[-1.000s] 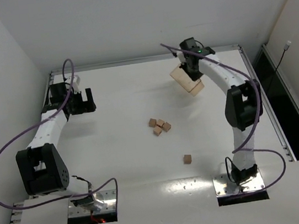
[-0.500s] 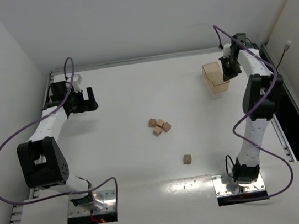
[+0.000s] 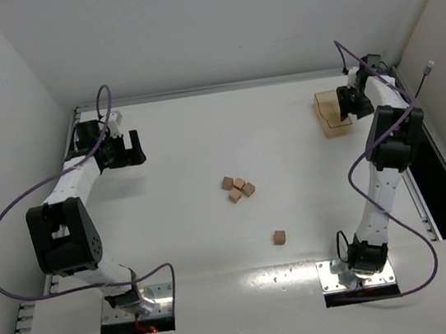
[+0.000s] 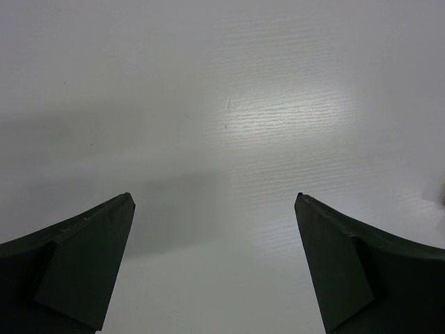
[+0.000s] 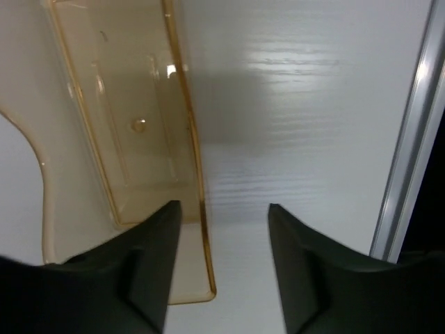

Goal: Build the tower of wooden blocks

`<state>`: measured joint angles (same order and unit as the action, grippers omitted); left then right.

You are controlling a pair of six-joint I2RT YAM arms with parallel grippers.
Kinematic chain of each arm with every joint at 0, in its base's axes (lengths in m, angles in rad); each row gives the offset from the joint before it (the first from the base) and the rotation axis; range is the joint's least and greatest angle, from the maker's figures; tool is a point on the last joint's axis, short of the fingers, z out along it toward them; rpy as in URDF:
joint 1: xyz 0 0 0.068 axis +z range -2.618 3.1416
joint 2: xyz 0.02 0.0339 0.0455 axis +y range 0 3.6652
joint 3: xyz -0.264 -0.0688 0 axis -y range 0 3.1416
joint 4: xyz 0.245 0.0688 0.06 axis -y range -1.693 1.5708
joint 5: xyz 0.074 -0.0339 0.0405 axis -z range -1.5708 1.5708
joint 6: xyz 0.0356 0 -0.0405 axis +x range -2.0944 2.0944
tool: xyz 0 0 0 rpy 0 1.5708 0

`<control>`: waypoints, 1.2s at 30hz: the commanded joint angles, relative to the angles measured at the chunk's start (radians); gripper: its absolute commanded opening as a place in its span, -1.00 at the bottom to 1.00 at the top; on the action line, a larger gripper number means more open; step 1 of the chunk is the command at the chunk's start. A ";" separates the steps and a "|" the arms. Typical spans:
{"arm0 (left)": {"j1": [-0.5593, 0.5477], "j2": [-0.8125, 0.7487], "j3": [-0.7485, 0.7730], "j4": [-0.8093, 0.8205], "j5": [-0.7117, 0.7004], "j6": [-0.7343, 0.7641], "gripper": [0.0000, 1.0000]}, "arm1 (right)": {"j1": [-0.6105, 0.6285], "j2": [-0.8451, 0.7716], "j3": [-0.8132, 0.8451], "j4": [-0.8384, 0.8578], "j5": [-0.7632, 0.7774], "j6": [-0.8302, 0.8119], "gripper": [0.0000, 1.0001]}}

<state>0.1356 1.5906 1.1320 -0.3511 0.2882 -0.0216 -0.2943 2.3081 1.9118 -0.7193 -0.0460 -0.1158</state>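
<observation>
A cluster of small light-brown wooden cubes [image 3: 238,187] lies flat at the middle of the table. A single cube [image 3: 279,237] sits apart, nearer the arm bases. None rests on another. My right gripper [image 3: 353,101] is at the back right corner, open [image 5: 224,207]. The thin side wall of the translucent amber tray [image 5: 125,125] runs between its jaws, close to the left finger, with a gap to the right one. The tray [image 3: 332,114] lies on the table. My left gripper [image 3: 125,150] hangs wide open over bare table [image 4: 215,198] at the back left, far from the cubes.
The metal rail [image 5: 410,139] of the table's right edge runs just right of my right gripper, with a dark drop beyond it. White walls close the back and both sides. Both arm bases [image 3: 362,268] sit at the near edge.
My right arm swung the amber tray from the back middle to the back right corner, lowered it onto the table, and its jaws have opened. The left arm and the cubes stayed put.
</observation>
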 commanded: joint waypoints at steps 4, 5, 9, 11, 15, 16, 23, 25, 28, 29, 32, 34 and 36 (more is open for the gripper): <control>0.016 0.009 0.041 0.024 0.017 0.009 1.00 | -0.023 -0.081 0.009 0.060 0.009 -0.007 0.67; 0.016 0.000 0.041 0.024 0.017 0.009 1.00 | -0.023 -0.138 -0.014 0.069 0.000 -0.007 0.70; 0.016 -0.049 0.041 0.034 0.028 0.009 1.00 | 0.001 -0.388 -0.225 0.153 -0.078 -0.027 0.78; 0.016 -0.058 0.032 0.034 0.037 0.009 1.00 | 0.020 -0.487 -0.276 0.166 -0.182 -0.036 0.78; -0.007 -0.079 0.032 0.011 0.058 0.020 1.00 | 0.061 -0.647 -0.371 0.135 -0.424 -0.083 0.80; -0.007 -0.080 0.032 0.011 0.058 0.032 1.00 | 0.078 -0.662 -0.382 0.118 -0.454 -0.097 0.80; -0.045 -0.100 0.023 -0.009 0.002 0.041 1.00 | 0.346 -0.609 -0.494 0.087 -0.393 -0.165 -0.42; -0.045 -0.100 0.023 -0.009 -0.018 0.041 1.00 | 0.434 -0.564 -0.503 0.121 -0.303 -0.138 -0.83; -0.045 -0.110 0.014 -0.009 -0.053 0.041 1.00 | 0.521 -0.518 -0.504 0.187 -0.168 -0.067 -1.00; -0.045 -0.110 0.014 -0.009 -0.054 0.041 1.00 | 0.541 -0.483 -0.488 0.187 -0.140 -0.067 -1.00; -0.045 -0.110 0.005 -0.009 -0.076 0.041 1.00 | 0.613 -0.422 -0.470 0.205 -0.022 -0.047 -1.00; -0.045 -0.110 0.005 -0.009 -0.077 0.041 1.00 | 0.647 -0.400 -0.470 0.205 -0.009 -0.047 -1.00; -0.045 -0.110 -0.004 -0.009 -0.087 0.041 1.00 | 0.673 -0.360 -0.461 0.195 0.001 -0.047 -1.00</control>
<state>0.0929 1.5269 1.1355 -0.3721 0.2184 0.0147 0.3511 1.9213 1.4036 -0.5663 -0.1181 -0.1864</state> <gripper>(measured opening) 1.000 0.000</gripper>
